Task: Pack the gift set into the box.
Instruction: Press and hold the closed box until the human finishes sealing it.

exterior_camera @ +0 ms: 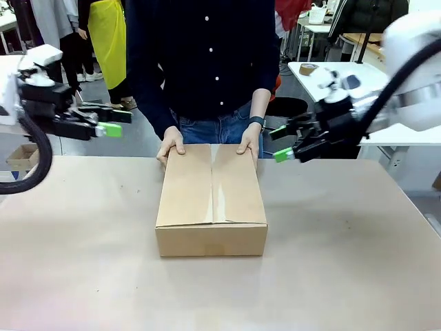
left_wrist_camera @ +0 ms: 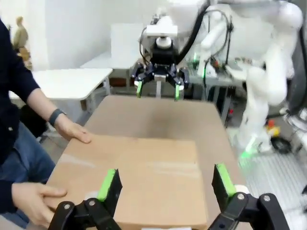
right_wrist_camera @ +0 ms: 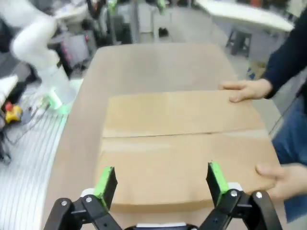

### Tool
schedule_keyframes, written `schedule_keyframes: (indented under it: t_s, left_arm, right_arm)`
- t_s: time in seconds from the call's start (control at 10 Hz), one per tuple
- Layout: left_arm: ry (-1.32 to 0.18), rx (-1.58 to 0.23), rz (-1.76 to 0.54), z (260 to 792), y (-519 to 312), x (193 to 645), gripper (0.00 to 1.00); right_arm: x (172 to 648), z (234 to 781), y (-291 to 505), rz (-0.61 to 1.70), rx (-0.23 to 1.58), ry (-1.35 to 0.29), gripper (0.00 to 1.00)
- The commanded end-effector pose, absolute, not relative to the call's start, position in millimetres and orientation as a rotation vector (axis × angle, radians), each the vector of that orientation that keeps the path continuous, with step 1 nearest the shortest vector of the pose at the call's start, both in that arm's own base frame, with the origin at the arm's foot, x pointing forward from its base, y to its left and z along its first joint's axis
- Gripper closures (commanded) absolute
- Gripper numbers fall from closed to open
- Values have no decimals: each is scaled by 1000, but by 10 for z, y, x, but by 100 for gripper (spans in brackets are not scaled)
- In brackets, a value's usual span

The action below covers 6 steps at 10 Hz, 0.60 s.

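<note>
The brown cardboard box [exterior_camera: 211, 200] stands mid-table with its top flaps folded shut; the gift set is hidden. A person's two hands [exterior_camera: 171, 143] rest on the box's far edge. My left gripper [exterior_camera: 114, 123] hangs open above the table at the left, clear of the box. My right gripper [exterior_camera: 281, 143] hangs open at the right, near the person's hand but apart from it. The left wrist view looks down on the box [left_wrist_camera: 139, 177] between open fingers [left_wrist_camera: 108, 184], with the other gripper [left_wrist_camera: 157, 89] beyond. The right wrist view has the box [right_wrist_camera: 182, 148] below open fingers [right_wrist_camera: 104, 181].
The tan table [exterior_camera: 83, 276] has free room on all sides of the box. The person in a dark shirt [exterior_camera: 207, 62] stands at the far edge. White tables [exterior_camera: 324, 72] and a small carton [exterior_camera: 24, 157] lie beyond the table.
</note>
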<state>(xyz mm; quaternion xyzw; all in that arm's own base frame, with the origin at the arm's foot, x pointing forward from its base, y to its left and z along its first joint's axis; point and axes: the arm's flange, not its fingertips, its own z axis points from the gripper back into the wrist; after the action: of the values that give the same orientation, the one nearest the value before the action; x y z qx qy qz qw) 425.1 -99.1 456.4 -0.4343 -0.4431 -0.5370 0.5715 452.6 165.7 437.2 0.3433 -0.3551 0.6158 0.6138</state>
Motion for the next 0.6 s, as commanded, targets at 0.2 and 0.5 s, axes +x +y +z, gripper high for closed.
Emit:
schedule_keyframes:
  t_s: [0.2, 0.5]
  left_arm:
    - [-1055, -725, -1593, 3968, -1772, 4526, 0]
    - [-980, -792, -1666, 3774, -2087, 4672, 0]
  right_arm:
    - [5080, 3803, 2133, 1454, 887, -782, 0]
    - [5159, 3456, 2371, 1452, 892, -721, 0]
